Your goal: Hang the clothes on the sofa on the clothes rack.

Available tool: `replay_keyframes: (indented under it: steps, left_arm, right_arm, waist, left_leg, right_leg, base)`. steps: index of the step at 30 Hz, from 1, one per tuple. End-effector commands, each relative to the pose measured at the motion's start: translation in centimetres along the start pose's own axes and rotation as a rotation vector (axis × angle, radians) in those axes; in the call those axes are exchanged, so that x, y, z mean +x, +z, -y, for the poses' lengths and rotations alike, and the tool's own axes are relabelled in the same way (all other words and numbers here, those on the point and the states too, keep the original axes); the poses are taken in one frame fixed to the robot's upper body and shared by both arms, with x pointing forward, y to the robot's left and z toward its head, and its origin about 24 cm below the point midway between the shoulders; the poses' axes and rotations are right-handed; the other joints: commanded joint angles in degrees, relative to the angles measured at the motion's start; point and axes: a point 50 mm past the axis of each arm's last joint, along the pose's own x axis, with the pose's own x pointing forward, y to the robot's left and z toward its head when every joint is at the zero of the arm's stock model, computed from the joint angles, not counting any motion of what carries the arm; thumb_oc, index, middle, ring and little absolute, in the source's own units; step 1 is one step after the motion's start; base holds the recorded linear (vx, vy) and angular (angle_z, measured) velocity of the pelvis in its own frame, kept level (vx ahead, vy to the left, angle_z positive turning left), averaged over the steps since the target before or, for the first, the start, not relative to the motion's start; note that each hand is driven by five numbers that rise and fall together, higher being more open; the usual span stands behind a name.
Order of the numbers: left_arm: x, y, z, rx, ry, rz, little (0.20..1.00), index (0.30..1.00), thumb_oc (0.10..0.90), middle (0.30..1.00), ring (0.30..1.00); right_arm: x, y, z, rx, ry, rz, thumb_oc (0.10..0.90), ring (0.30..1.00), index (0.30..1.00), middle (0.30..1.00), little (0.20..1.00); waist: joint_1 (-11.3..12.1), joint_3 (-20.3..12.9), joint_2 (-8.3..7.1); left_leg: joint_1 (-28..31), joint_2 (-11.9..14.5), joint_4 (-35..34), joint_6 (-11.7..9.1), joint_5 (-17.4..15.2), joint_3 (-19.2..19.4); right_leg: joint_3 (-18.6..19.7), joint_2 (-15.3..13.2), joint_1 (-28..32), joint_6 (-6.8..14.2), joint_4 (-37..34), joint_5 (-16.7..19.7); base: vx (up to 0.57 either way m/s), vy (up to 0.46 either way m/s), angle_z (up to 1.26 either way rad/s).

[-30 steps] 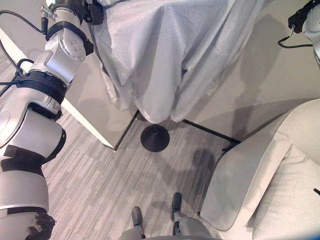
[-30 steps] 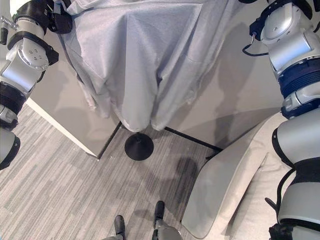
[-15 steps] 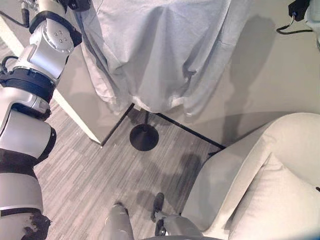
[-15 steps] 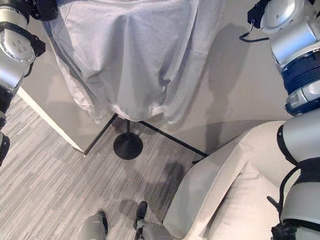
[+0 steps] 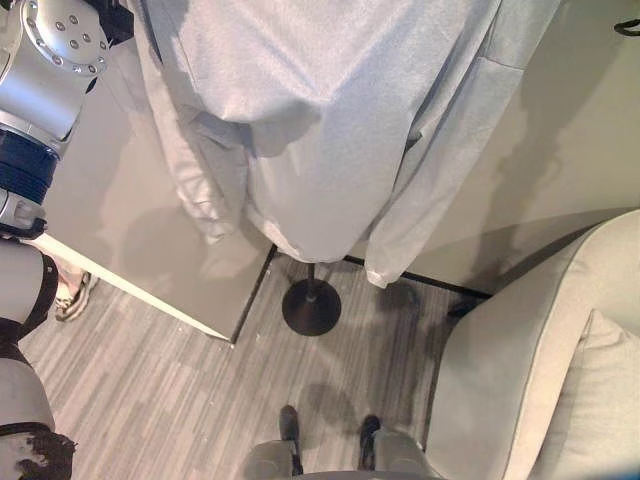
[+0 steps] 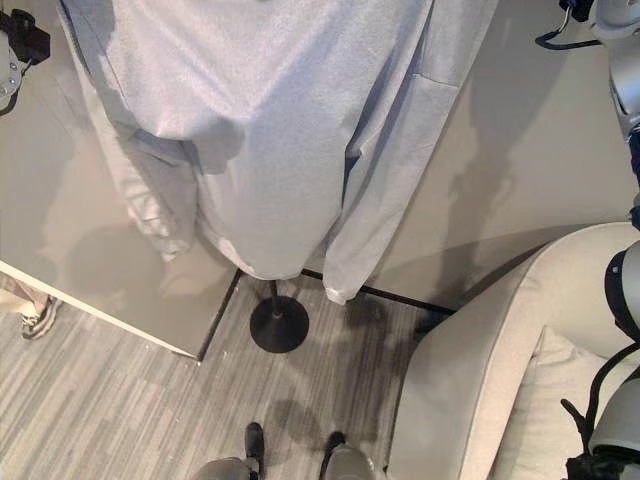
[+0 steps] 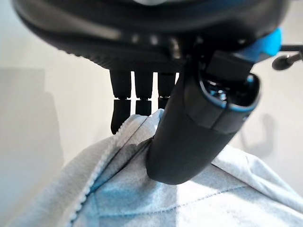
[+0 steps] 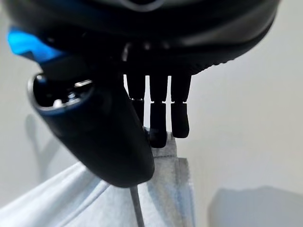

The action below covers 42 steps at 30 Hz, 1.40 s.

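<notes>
Pale grey garment held up high and spread wide in front of the wall, hanging down over the pole and round black base of the clothes rack. Pinched at one top edge by the left hand, thumb pressed against the fabric with fingers curled behind the hem. Pinched at the other top edge by the right hand, thumb and fingers clamped on a folded seam. Gripped at both upper corners, probably so the cloth falls open and flat rather than bunching, and so the neck or shoulders can be steered over the top of the rack. Lower hem dangling just above the base, one sleeve trailing lower beside it. Sofa standing off to the right on the grey floor, with a cushion on its seat and no clothing visible on it. Hanging step judged under way but not finished, both hands bearing the weight. A person's shoe showing past the edge of the wall panel.
</notes>
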Motion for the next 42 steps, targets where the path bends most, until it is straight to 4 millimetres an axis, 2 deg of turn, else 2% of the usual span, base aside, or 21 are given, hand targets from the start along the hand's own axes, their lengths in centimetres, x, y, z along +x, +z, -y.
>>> replay_keyframes:
  steps: [1, 3, 5, 9, 11, 17, 22, 29, 32, 33, 34, 35, 36, 37, 39, 40, 42]
  left_arm:
    - [0.9, -0.5, -4.8, 0.107, 0.174, 0.023, 0.300, 0.300, 0.400, 0.300, 0.300]
    - [1.2, 0.1, -4.4, 0.051, 0.200, 0.027, 0.300, 0.300, 0.400, 0.300, 0.300]
    - [1.0, -0.6, -4.0, 0.048, 0.188, -0.001, 0.300, 0.300, 0.400, 0.300, 0.300]
    - [0.1, -1.7, -3.0, 0.017, 0.169, -0.043, 0.300, 0.300, 0.400, 0.300, 0.300]
    - [-0.6, -2.5, -2.2, 0.013, 0.149, -0.070, 0.300, 0.300, 0.400, 0.300, 0.300]
    - [-2.5, -4.5, 0.4, 0.039, 0.060, -0.148, 0.300, 0.300, 0.400, 0.300, 0.300]
    - [-3.8, -6.3, 1.3, 0.053, 0.026, -0.225, 0.300, 0.300, 0.400, 0.300, 0.300]
    - [-6.4, -8.6, 3.0, 0.077, -0.042, -0.306, 0.300, 0.300, 0.400, 0.300, 0.300]
    - [-9.1, -9.5, 4.6, 0.030, -0.076, -0.348, 0.300, 0.300, 0.400, 0.300, 0.300]
    - [-9.2, -9.5, 4.6, 0.032, -0.078, -0.348, 0.300, 0.300, 0.400, 0.300, 0.300]
    - [-10.8, -10.0, 5.6, 0.012, -0.109, -0.372, 0.300, 0.300, 0.400, 0.300, 0.300]
    - [-11.6, -10.2, 6.1, 0.000, -0.122, -0.388, 0.300, 0.300, 0.400, 0.300, 0.300]
    - [-11.6, -10.2, 6.1, 0.001, -0.123, -0.388, 0.300, 0.300, 0.400, 0.300, 0.300]
    - [-13.2, -10.2, 7.7, -0.045, -0.162, -0.419, 0.300, 0.300, 0.400, 0.300, 0.300]
    - [-14.3, -10.0, 9.0, -0.115, -0.170, -0.453, 0.300, 0.300, 0.400, 0.300, 0.300]
    - [-14.4, -10.0, 9.0, -0.115, -0.171, -0.453, 0.300, 0.300, 0.400, 0.300, 0.300]
    - [-15.6, -9.6, 10.4, -0.185, -0.185, -0.483, 0.300, 0.300, 0.400, 0.300, 0.300]
  right_arm:
    - [1.1, -0.1, 7.8, -0.100, -0.268, -0.001, 0.400, 0.300, 0.300, 0.300, 0.300]
    - [1.2, 0.7, 7.0, -0.057, -0.248, 0.033, 0.400, 0.300, 0.300, 0.300, 0.300]
    - [1.2, 0.2, 6.8, -0.071, -0.221, 0.018, 0.400, 0.300, 0.300, 0.300, 0.300]
    - [1.0, -0.3, 5.7, -0.047, -0.183, 0.003, 0.400, 0.300, 0.300, 0.300, 0.300]
    - [0.5, -1.1, 4.2, -0.045, -0.139, -0.020, 0.400, 0.300, 0.300, 0.300, 0.300]
    - [-1.0, -3.8, 0.7, -0.048, -0.036, -0.099, 0.400, 0.300, 0.300, 0.300, 0.300]
    - [-1.5, -4.3, -0.7, -0.021, -0.009, -0.123, 0.400, 0.300, 0.300, 0.300, 0.300]
    - [-3.4, -5.6, -4.0, 0.060, 0.056, -0.173, 0.400, 0.300, 0.300, 0.300, 0.300]
    - [-5.9, -6.4, -6.6, 0.167, 0.081, -0.196, 0.400, 0.300, 0.300, 0.300, 0.300]
    - [-6.0, -6.5, -6.7, 0.167, 0.083, -0.198, 0.400, 0.300, 0.300, 0.300, 0.300]
    - [-7.6, -7.0, -8.2, 0.214, 0.110, -0.219, 0.400, 0.300, 0.300, 0.300, 0.300]
    - [-8.4, -7.4, -8.8, 0.232, 0.120, -0.238, 0.400, 0.300, 0.300, 0.300, 0.300]
    - [-8.5, -7.5, -8.9, 0.232, 0.120, -0.239, 0.400, 0.300, 0.300, 0.300, 0.300]
    - [-10.4, -8.2, -10.7, 0.269, 0.158, -0.282, 0.400, 0.300, 0.300, 0.300, 0.300]
    - [-12.0, -8.5, -12.3, 0.299, 0.192, -0.313, 0.400, 0.300, 0.300, 0.300, 0.300]
    - [-12.1, -8.5, -12.3, 0.299, 0.192, -0.314, 0.400, 0.300, 0.300, 0.300, 0.300]
    - [-13.7, -8.5, -13.7, 0.337, 0.217, -0.332, 0.400, 0.300, 0.300, 0.300, 0.300]
  waist:
    - [1.52, -6.75, -2.09]
    - [1.30, -7.39, -3.10]
    - [1.16, -8.67, -3.45]
    - [1.41, -9.63, -3.36]
    - [1.69, -9.83, -3.35]
    - [2.52, -9.08, -3.97]
    - [3.26, -8.24, -4.84]
    - [3.98, -6.79, -4.77]
    - [3.98, -5.65, -4.18]
    - [3.99, -5.76, -4.25]
    - [3.89, -5.49, -3.99]
    - [3.89, -5.55, -3.98]
    - [3.87, -5.67, -4.08]
    - [3.75, -5.40, -3.81]
    - [3.63, -5.08, -3.68]
    - [3.58, -5.26, -3.76]
    - [3.39, -5.00, -3.53]
  left_leg:
    - [1.13, 3.70, -1.21, -4.87, -10.97, 2.24]
    - [0.91, 4.52, -1.21, -5.58, -9.56, 1.97]
    - [0.78, 5.22, -1.21, -6.05, -9.25, 1.73]
    - [1.14, 6.29, -1.21, -6.66, -8.72, 1.05]
    - [1.59, 6.80, -1.21, -6.84, -8.70, 0.67]
    - [2.18, 7.86, -1.21, -7.17, -8.84, 0.29]
    - [1.00, 8.20, -1.21, -7.29, -8.55, 0.02]
    - [-0.10, 8.35, -1.21, -7.32, -8.57, -0.23]
    - [-1.06, 8.14, -1.21, -7.15, -8.60, -0.63]
    - [-1.03, 8.15, -1.21, -7.16, -8.62, -0.62]
    - [-0.84, 7.92, -1.21, -6.91, -8.96, -0.51]
    - [-0.75, 7.85, -1.21, -6.83, -9.08, -0.50]
    - [-0.96, 7.76, -1.21, -6.76, -8.88, -0.54]
    - [-0.29, 7.63, -1.21, -6.57, -9.44, -0.47]
    - [-0.16, 7.41, -1.21, -6.34, -9.62, -0.54]
    - [-0.42, 7.31, -1.21, -6.26, -9.41, -0.59]
    - [-0.38, 7.15, -1.21, -6.08, -9.59, -0.66]
  right_leg:
    - [2.56, 1.73, 7.07, 3.62, -11.61, 1.51]
    - [2.90, 3.47, 8.79, 3.39, -15.26, 1.32]
    - [1.88, 4.87, 9.88, 2.56, -15.37, 0.55]
    - [0.58, 6.45, 11.06, 1.87, -15.37, -1.31]
    - [0.03, 7.08, 11.89, 1.44, -15.37, -2.15]
    - [-1.26, 7.97, 13.26, 0.82, -15.37, -3.12]
    - [-1.61, 7.93, 12.24, 0.70, -15.37, -2.80]
    - [-2.16, 7.79, 11.65, 0.51, -15.37, -2.69]
    - [-2.42, 7.37, 11.05, 0.44, -15.37, -2.55]
    - [-2.42, 7.38, 11.08, 0.45, -15.37, -2.56]
    - [-2.44, 7.21, 11.29, 0.37, -15.37, -2.60]
    - [-2.45, 7.16, 11.40, 0.33, -15.37, -2.66]
    - [-2.48, 7.07, 11.22, 0.32, -15.37, -2.51]
    - [-2.31, 6.94, 11.85, 0.24, -15.37, -2.78]
    - [-2.22, 6.72, 11.95, 0.18, -15.37, -2.72]
    - [-2.26, 6.62, 11.73, 0.17, -15.37, -2.56]
    - [-2.20, 6.39, 11.63, 0.11, -15.37, -2.45]
  base:
    - [0.14, -0.331, 0.19]
    - [0.10, -0.197, 0.37]
    - [0.08, -0.173, 0.35]
    - [0.07, -0.095, 0.12]
    - [0.07, -0.083, 0.11]
    - [0.04, -0.042, 0.14]
    - [-0.01, -0.019, 0.11]
    - [-0.01, -0.001, 0.10]
    - [-0.01, 0.025, 0.08]
    - [0.02, 0.034, -0.01]
    - [0.03, 0.026, -0.01]
    - [0.00, 0.000, 0.00]
    - [0.04, 0.032, 0.00]
    - [0.00, 0.000, 0.00]
    - [0.03, 0.017, 0.01]
    - [0.00, 0.000, 0.00]
    - [0.00, 0.000, 0.00]
